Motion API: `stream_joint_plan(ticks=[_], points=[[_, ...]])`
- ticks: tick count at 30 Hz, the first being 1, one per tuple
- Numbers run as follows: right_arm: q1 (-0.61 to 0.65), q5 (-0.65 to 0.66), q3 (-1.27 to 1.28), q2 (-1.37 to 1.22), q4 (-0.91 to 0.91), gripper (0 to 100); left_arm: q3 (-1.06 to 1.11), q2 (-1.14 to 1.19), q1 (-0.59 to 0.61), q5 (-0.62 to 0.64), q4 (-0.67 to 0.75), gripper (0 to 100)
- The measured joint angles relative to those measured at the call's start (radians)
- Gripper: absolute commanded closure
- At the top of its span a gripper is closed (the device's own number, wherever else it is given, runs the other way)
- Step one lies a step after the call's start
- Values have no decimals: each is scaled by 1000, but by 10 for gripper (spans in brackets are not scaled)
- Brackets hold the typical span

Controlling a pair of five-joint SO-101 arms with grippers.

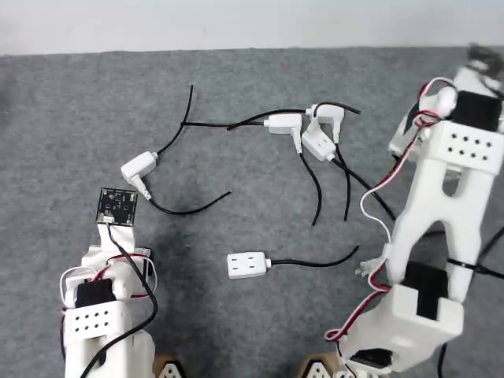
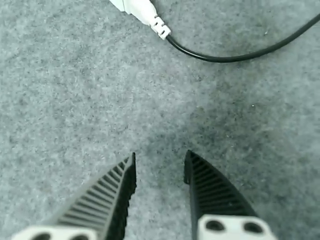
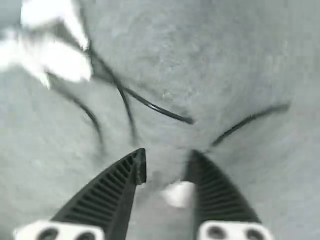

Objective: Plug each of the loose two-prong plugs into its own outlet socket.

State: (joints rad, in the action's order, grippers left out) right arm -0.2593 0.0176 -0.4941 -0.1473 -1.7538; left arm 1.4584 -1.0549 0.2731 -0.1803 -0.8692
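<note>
Approach stage, no plug grasped yet by the look of it.
Left gripper (image 2: 160,155) hangs released beside the left plug (image 2: 140,11); right gripper (image 3: 168,151) is likewise parted; next, pinch a plug squarely.

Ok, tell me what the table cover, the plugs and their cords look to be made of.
Table cover: grey felt or short-pile carpet, matte; the surface looks fuzzy and speckled.
Plugs: probably moulded plastic, smooth and white, with crisp edges.
Cords: likely a rubber or vinyl sheath, black with a slight sheen, lying in loose curves.
</note>
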Motion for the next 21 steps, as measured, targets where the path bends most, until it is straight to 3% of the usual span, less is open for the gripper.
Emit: stream_joint_plan(ticks=[5, 8, 13, 21], points=[[-75, 740, 173, 44, 0, 939, 0, 0, 0, 0, 0, 855], [-117, 1042, 249, 58, 0, 939, 0, 0, 0, 0, 0, 855], [-153, 1257, 293, 63, 0, 939, 0, 0, 0, 0, 0, 855], [-160, 1384, 407, 86, -2, 938, 0, 0, 0, 0, 0, 855]])
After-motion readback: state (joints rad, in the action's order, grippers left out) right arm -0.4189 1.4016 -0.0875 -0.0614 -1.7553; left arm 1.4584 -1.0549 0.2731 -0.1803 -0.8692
